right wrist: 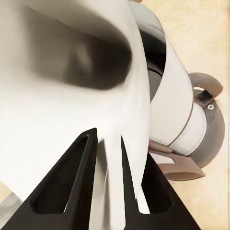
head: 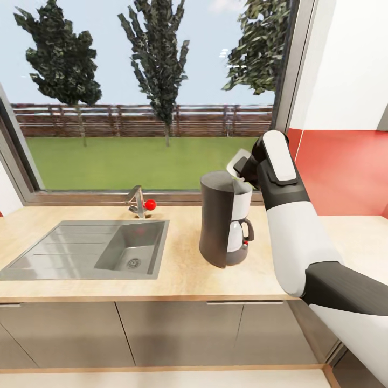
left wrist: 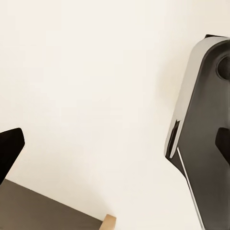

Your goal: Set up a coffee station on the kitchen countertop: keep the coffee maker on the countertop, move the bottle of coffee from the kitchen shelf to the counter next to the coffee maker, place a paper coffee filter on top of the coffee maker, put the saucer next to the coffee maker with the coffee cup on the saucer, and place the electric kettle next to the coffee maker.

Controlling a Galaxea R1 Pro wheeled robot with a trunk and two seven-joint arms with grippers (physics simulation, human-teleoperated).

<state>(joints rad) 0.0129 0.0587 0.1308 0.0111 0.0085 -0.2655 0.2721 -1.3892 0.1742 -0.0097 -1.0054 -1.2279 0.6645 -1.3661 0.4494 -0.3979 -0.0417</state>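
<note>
My right gripper [right wrist: 109, 184] pinches the paper coffee filter [right wrist: 72, 91], flimsy and crushable, by its edge above the coffee maker [head: 223, 221].

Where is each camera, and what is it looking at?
Head view: on the robot's head, looking forward and down at the counter, sink, coffee maker and window; the right arm reaches in.
Left wrist view: on the left arm, facing down at the pale floor; two dark fingertips and a grey and white robot part show.
Right wrist view: on the right arm, looking along the right hand, whose fingers pinch the paper filter above the coffee maker.
Shared: head and right wrist views both show the coffee maker and filter.
</note>
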